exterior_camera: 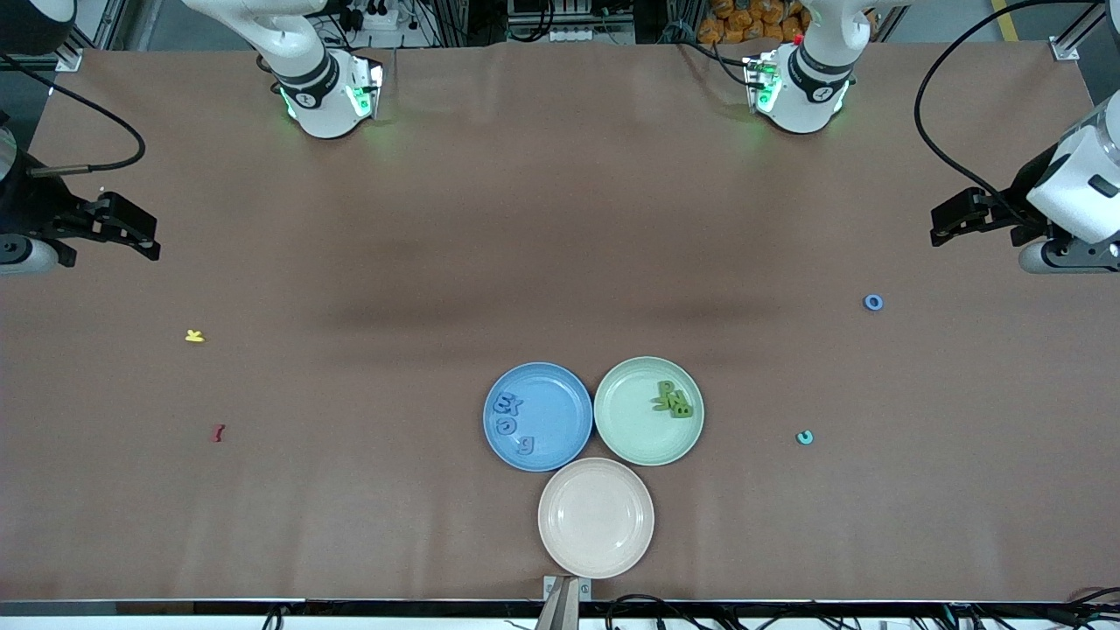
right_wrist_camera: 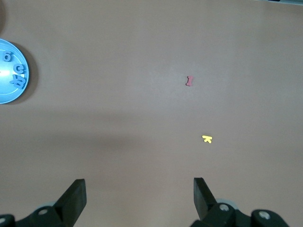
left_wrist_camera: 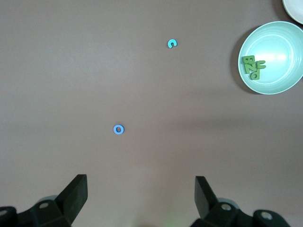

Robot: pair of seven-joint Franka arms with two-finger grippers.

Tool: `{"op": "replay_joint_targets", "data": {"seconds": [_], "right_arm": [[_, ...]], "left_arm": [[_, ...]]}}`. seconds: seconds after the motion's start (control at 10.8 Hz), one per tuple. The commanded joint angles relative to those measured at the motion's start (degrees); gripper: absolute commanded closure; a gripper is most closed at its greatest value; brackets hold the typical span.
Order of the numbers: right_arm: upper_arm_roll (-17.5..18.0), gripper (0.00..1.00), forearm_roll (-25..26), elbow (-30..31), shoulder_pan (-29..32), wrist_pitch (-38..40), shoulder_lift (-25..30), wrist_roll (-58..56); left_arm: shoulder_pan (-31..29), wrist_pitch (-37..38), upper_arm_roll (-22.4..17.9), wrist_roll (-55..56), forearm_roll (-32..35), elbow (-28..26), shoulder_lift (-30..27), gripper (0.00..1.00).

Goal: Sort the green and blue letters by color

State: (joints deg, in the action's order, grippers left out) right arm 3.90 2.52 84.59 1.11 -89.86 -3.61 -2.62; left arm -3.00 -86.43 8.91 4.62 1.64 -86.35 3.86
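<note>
we're looking at a sort that seems nearly done. in the front view three plates are sitting bunched at lower centre: the blue plate [exterior_camera: 560,394] is carrying the blue letters [exterior_camera: 510,418], the green plate [exterior_camera: 626,429] touching it is carrying the green letters [exterior_camera: 672,400], and the cream plate [exterior_camera: 596,560] just below is holding nothing. keeping the plates together mid-bench is prob so either arm can reach them.

one blue o [exterior_camera: 873,303] is lying loose at centre right of the frame, w/ a teal c [exterior_camera: 804,437] lower down, between it and the green plate. we're judging the o as the next pick, and the teal c as a doubtful one since it's neither clear blue nor green.

the left gripper [exterior_camera: 949,223] is hanging at the right edge, jaws spread wide, gripping nothing. the right gripper [exterior_camera: 140,236] is waiting at the left edge, jaws equally wide and bare. a yellow letter [exterior_camera: 194,336] and a dark red letter [exterior_camera: 218,432] are lying at lower left, not part of the sort.

the left wrist view is showing the o straight ahead between its jaws, and the front view is showing the o too. the right wrist view is showing only the stray letters and the blue plate's rim.
</note>
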Motion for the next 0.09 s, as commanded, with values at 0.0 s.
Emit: {"op": "replay_joint_targets", "data": {"seconds": [0.0], "right_arm": [[0.23,0.0,-4.43,-1.0,2.75,1.44,1.14,-0.9]], "left_arm": [[-0.34,0.12,0.14,-0.4,-1.38,0.66,0.09,0.0]]}}
